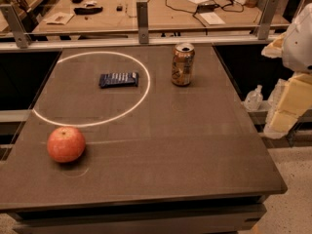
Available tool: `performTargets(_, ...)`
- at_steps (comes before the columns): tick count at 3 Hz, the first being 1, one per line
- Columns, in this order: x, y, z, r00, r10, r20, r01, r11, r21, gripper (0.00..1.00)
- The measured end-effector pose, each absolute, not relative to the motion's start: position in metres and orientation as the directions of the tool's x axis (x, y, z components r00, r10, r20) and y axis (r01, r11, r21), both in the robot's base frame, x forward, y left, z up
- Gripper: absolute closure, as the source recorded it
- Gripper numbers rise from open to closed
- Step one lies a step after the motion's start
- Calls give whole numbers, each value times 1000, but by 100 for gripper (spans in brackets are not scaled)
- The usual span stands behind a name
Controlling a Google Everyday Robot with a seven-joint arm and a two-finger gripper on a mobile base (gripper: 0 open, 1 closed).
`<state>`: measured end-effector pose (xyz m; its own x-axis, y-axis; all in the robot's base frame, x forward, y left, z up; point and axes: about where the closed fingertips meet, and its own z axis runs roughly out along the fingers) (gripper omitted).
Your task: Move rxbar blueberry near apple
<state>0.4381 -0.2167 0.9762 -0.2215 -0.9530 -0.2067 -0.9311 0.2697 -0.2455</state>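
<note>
The rxbar blueberry point(118, 79) is a flat dark navy bar lying inside a pale ring marked on the brown table point(195, 145), towards the back left. The apple point(66, 144) is round and red-orange and sits at the front left, just outside the ring and well apart from the bar. My gripper point(287, 101) shows as pale yellowish parts under the white arm point(300, 40) at the right edge of the camera view. It is beyond the table's right side, far from both bar and apple, and holds nothing that I can see.
A gold-brown drink can point(183, 64) stands upright at the back, right of the bar. A metal rail with posts point(142, 22) runs along the table's far edge. A clear small bottle point(253, 99) sits off the right side. Behind lies a cluttered desk point(161, 9).
</note>
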Motion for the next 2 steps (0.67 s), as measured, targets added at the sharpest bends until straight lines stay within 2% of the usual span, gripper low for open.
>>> performTargets(1,438,-217,976,-221,-953,-207,-931,270,-246,0)
performTargets(2,439,-214,979,-190,-942,-278,-938,257,-232,0)
